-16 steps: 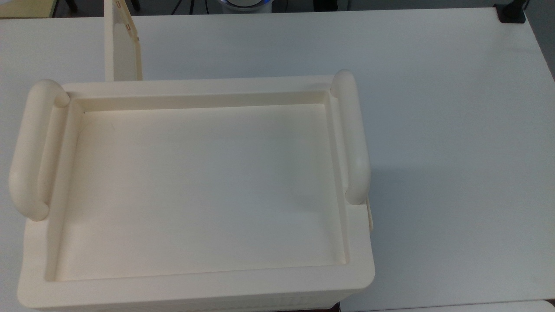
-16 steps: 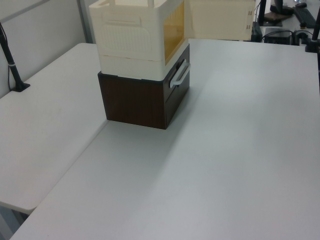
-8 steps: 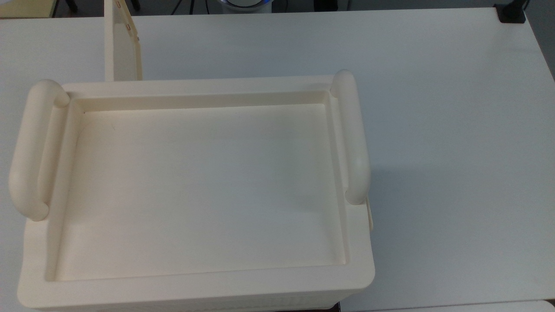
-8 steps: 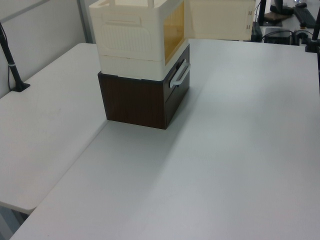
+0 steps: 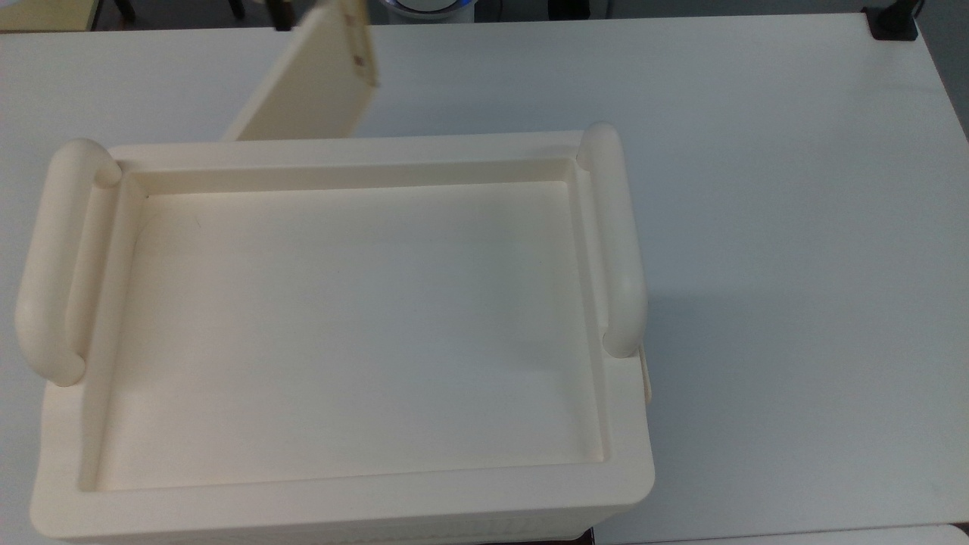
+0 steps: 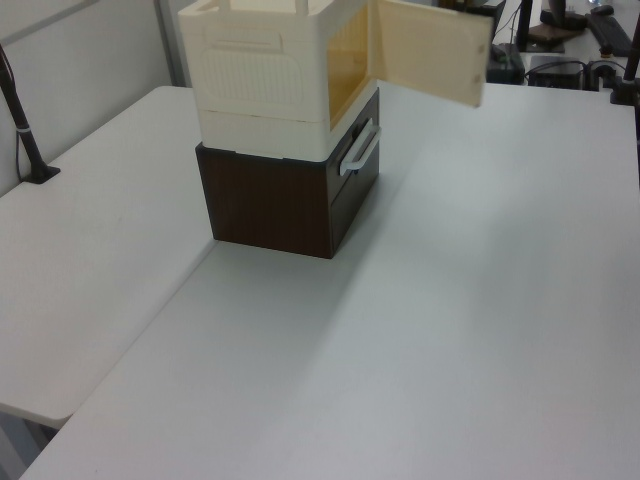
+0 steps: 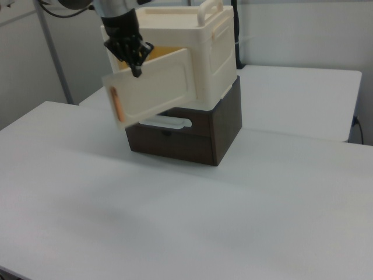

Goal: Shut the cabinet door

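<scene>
Gripper point(image 7: 135, 63), fingers pressed together, tip at the top edge of the cabinet door point(image 7: 152, 87). Door partly open, angled out from the cream cabinet point(image 7: 201, 58), which rests on a dark brown drawer unit point(image 7: 224, 131) on the white table point(image 7: 204, 221).

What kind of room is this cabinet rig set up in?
Probably a lab or office workspace. Plain white tables are pushed together, a robot arm's pincer works at the cabinet door, and black stands with cables sit behind the far table edge.
</scene>
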### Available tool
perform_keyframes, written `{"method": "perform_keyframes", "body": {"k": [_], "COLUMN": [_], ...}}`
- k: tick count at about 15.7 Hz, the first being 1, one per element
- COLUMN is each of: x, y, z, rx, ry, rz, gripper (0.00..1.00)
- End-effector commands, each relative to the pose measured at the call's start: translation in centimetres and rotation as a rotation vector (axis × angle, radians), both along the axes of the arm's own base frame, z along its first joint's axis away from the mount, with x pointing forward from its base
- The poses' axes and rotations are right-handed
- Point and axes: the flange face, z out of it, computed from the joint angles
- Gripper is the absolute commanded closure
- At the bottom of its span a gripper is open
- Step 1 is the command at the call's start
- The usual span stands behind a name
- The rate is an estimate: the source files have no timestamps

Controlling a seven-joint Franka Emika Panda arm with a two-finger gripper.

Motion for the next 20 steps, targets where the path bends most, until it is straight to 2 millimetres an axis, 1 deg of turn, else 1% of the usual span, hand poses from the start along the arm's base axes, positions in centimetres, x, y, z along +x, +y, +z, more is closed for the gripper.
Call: {"method": "perform_keyframes", "body": {"k": [1,4,8,9,10,11,12,13,18,20], "x": [-0.2,1.0,2.1,2.3,2.4,2.7,3.0,3.8,7.5,8.0], "y": [1.5,2.5,2.8,3.2,4.0,4.3,4.7,5.3,9.2,9.2], "z": [0.4,-0.1,-1.4,-1.7,-1.6,-1.4,-1.7,-2.5,-4.7,-4.3], "rx": [0.040,0.037,0.033,0.030,0.025,0.024,0.026,0.029,0.034,0.047], "ry": [-0.013,-0.054,-0.053,-0.047,-0.057,-0.084,-0.095,-0.099,-0.241,-0.291], "rz": [-0.002,0.003,0.001,0.007,0.019,0.020,0.015,0.005,0.012,0.003], "gripper": [0.99,0.99,0.99,0.99,0.99,0.99,0.99,0.99,0.99,0.99]}}
